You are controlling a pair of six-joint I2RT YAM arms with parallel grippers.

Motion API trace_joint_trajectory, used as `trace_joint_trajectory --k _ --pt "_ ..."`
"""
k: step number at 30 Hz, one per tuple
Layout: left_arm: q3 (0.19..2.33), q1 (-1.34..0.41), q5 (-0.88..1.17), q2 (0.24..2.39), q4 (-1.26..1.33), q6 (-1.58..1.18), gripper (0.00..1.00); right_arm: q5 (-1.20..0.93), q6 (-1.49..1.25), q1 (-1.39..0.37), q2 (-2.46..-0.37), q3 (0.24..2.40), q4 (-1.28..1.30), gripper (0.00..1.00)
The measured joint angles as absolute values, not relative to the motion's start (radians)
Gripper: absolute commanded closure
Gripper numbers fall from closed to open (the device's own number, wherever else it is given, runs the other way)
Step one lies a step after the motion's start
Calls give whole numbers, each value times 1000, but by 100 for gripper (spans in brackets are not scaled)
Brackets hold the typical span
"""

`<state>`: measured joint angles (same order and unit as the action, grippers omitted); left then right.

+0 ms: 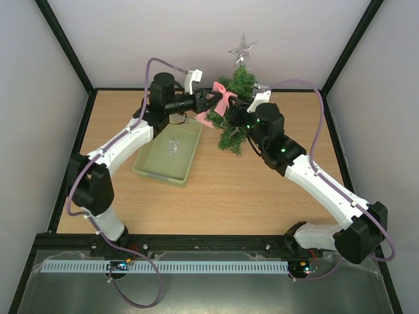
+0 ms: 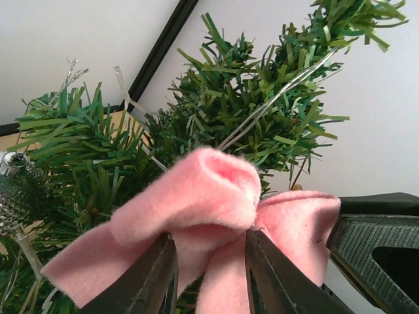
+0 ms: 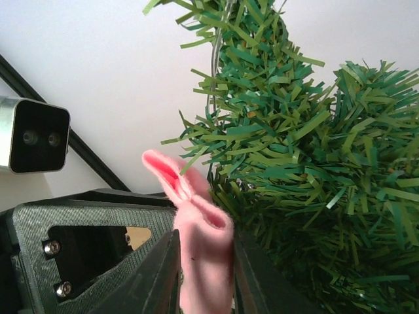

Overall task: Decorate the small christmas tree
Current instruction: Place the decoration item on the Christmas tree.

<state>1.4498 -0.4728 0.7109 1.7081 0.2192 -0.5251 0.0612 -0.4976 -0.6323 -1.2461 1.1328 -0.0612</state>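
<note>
Against the bushy tree [image 1: 237, 111], fuzzy pink felt bow [image 2: 216, 190], tight in left hand [image 2: 209, 239] and right hand [image 3: 206, 235].

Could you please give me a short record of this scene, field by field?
tree: small christmas tree at the back of the table, silver star on top
ornament: pink bow against the tree's branches
left gripper: shut on the pink bow
right gripper: shut on the pink bow
basket: pale green basket left of the tree, clear item inside
</note>
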Motion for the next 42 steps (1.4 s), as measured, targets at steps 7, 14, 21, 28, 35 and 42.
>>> trace_joint_trajectory --k 7,14,21,28,35,42 --pt "1473 -473 704 1701 179 -519 67 54 -500 -632 -1205 1127 -54 75" --pt "1492 -474 668 1684 151 -509 67 68 -473 -632 -1125 1117 -47 74" --pt "1492 -491 626 1681 134 -497 67 73 -460 -632 -1065 1068 -33 74" --pt "1493 -502 598 1681 127 -493 66 70 -456 -632 -1011 1021 -28 73" --pt "1493 -506 537 1649 117 -494 64 51 -473 -632 -950 942 -19 72" --pt "1493 -508 491 1608 112 -490 65 51 -477 -632 -906 919 0 72"
